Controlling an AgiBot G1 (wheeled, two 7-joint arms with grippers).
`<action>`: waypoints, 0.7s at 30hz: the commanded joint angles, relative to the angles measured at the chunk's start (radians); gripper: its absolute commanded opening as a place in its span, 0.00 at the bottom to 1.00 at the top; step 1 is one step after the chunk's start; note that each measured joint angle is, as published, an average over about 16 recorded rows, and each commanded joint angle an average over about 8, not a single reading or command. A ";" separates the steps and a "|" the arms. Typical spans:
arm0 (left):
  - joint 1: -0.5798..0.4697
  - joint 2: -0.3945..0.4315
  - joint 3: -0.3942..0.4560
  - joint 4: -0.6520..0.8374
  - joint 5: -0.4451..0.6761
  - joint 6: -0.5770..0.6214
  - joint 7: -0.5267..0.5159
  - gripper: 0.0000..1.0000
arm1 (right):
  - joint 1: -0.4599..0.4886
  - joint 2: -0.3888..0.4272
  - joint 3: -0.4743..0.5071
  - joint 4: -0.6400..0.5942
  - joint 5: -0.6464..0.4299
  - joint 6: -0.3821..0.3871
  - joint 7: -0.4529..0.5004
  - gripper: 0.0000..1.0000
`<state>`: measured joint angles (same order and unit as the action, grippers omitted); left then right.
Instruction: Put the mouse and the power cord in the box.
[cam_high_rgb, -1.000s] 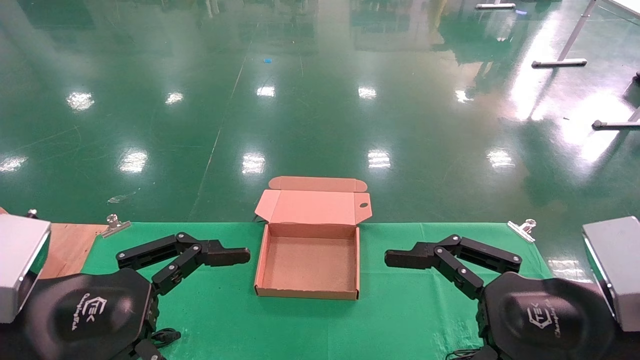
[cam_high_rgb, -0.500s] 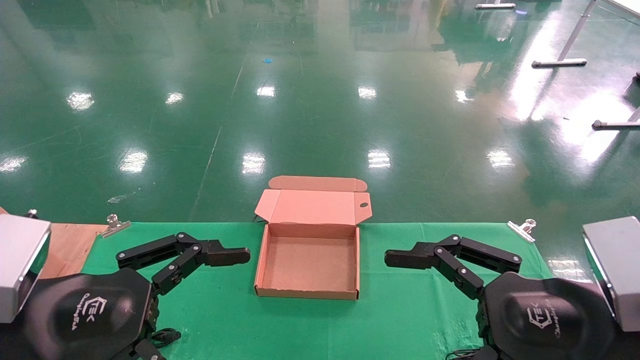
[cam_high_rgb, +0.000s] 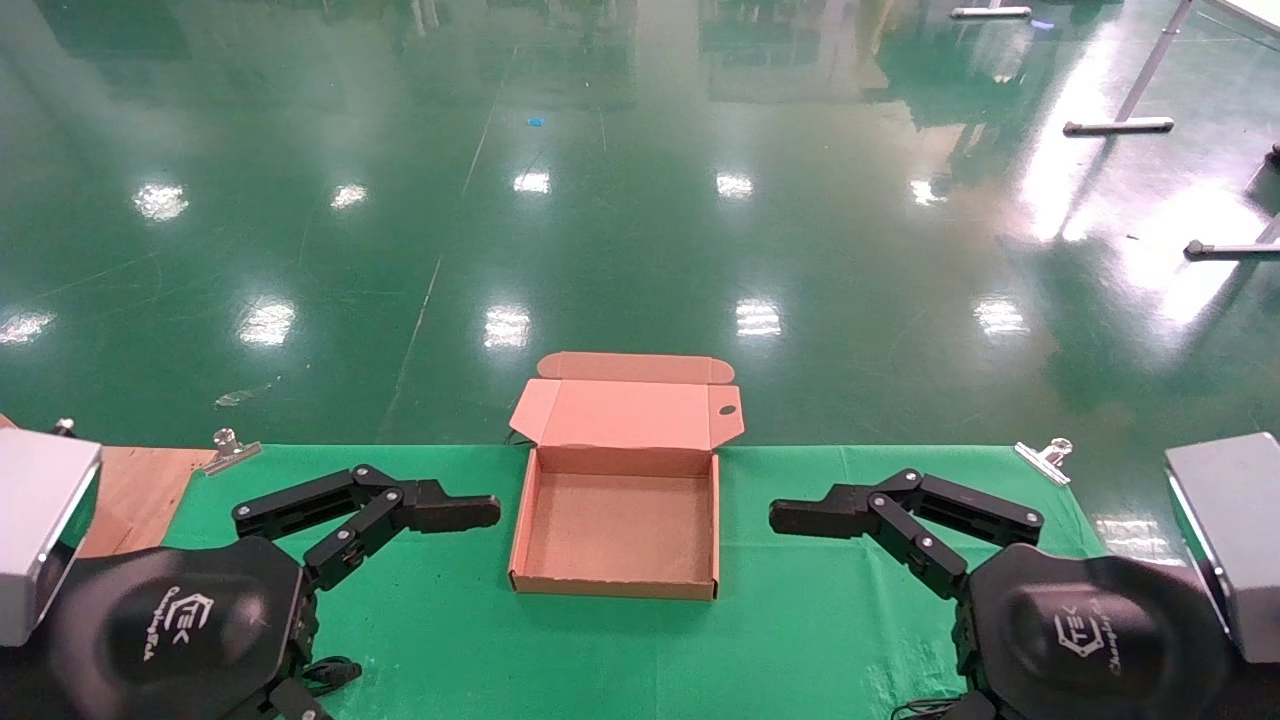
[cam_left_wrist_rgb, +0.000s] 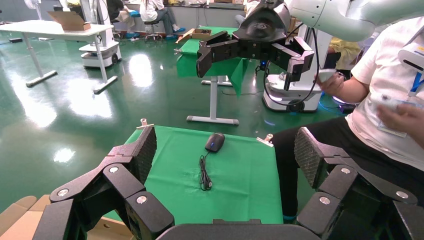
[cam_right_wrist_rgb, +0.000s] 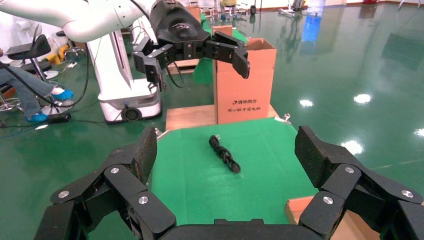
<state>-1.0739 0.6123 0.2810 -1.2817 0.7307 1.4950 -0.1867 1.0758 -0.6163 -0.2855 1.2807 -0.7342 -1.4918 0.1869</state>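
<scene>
Two items awaiting pickup: mouse (cam_left_wrist_rgb: 215, 142) with thin cable on green tabletop (cam_left_wrist_rgb: 240, 180), seen past left gripper (cam_left_wrist_rgb: 225, 150); power cord (cam_right_wrist_rgb: 225, 154) bundled likewise past right gripper (cam_right_wrist_rgb: 227, 152). Box (cam_high_rgb: 618, 530) centred between both, lid hinged back, empty, ready for loading. Both grippers spread wide, holding nothing, poised flanking box.
</scene>
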 joint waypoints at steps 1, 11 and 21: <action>-0.002 0.000 0.000 0.001 0.001 -0.001 0.001 1.00 | 0.000 0.001 0.001 0.000 0.001 0.000 0.000 1.00; 0.020 0.005 0.058 0.043 0.099 0.036 0.024 1.00 | 0.036 -0.025 -0.091 0.026 -0.200 -0.005 -0.014 1.00; -0.016 0.029 0.195 0.241 0.428 0.022 0.115 1.00 | 0.191 -0.117 -0.308 0.063 -0.789 0.025 -0.064 1.00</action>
<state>-1.1049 0.6430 0.4751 -1.0444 1.1690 1.5034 -0.0802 1.2620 -0.7397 -0.5944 1.3408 -1.5257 -1.4640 0.1308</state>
